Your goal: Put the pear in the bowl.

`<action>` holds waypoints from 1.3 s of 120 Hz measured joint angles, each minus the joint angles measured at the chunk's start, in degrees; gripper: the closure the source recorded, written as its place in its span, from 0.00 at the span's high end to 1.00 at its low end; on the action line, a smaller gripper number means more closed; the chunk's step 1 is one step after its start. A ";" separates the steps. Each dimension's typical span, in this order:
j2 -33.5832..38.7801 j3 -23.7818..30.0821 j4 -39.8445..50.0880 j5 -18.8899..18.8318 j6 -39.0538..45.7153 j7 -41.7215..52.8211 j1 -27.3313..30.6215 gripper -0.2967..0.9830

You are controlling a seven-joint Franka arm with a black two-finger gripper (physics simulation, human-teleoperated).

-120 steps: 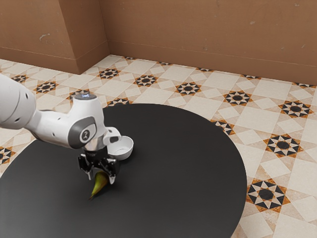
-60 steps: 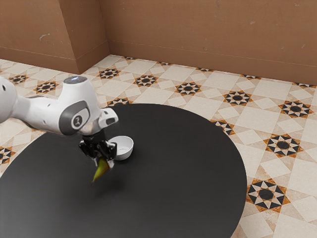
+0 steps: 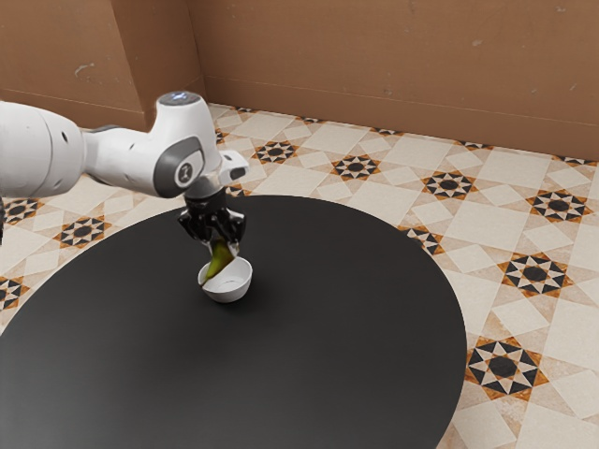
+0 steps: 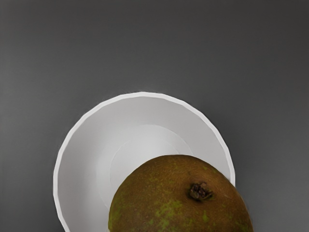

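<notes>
Main risk: rim strike. Pear (image 3: 220,262) hangs tilted over the bowl (image 3: 229,293), narrow end low and angled toward the exterior view's left, right by the rim on that side. Can't tell if it's touching. Straight descent from here could catch that tip, twist the pear in the grip or shove the bowl across the tabletop (image 3: 328,346). Wrist view agrees: fat end sits off the bowl's centre, overlapping its rim. Letting go off-centre could leave the pear propped on the rim or rolling out. Dropping high could bounce it; bowl looks light, might tip. I'd centre first, then go down gently before release.

End effector (image 3: 223,245) is closed on the pear, gripping near its fat end, carried clear of the tabletop. Bowl stands upright, inboard of the tabletop's far edge.

Pose: arm (image 3: 122,154) comes in from the exterior view's left, forearm about level, wrist bent so the hand points roughly straight down above the bowl.
</notes>
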State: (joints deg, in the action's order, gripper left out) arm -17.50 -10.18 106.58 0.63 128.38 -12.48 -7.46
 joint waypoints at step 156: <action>22.04 -0.18 -7.20 2.98 -27.46 27.30 -2.63 0.76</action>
State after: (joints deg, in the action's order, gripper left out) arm 4.54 -10.36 99.38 3.61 100.92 14.82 -10.09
